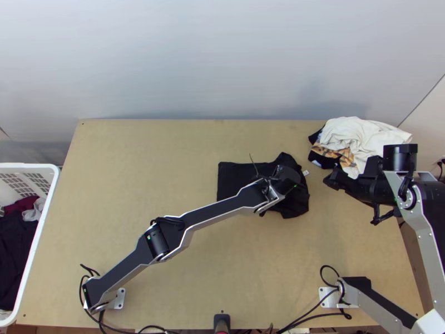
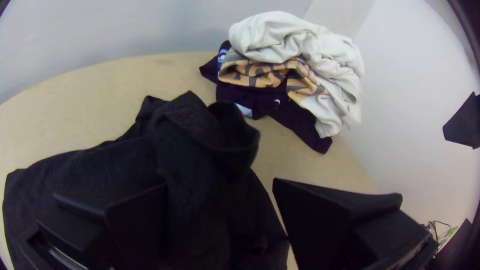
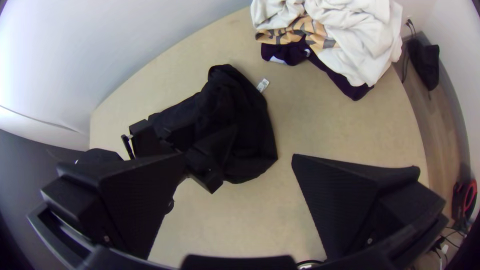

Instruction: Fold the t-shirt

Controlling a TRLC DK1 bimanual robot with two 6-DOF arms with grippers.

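The black t-shirt (image 1: 236,173) lies right of the table's middle, folded into a compact shape, smooth at its left part and rumpled at its right. My left gripper (image 1: 286,179) is over the rumpled part; in the left wrist view the gripper (image 2: 220,192) stands open above the dark cloth (image 2: 195,130), its fingers wide apart. My right gripper (image 1: 332,179) is right of the shirt, clear of it. In the right wrist view that gripper (image 3: 239,160) is open with nothing held, and the shirt (image 3: 235,120) shows a white tag (image 3: 263,85).
A pile of white, patterned and dark clothes (image 1: 361,139) lies at the table's back right corner. A white basket (image 1: 49,203) with dark clothes stands beyond the left edge. Bare wood (image 1: 139,167) stretches left of the shirt.
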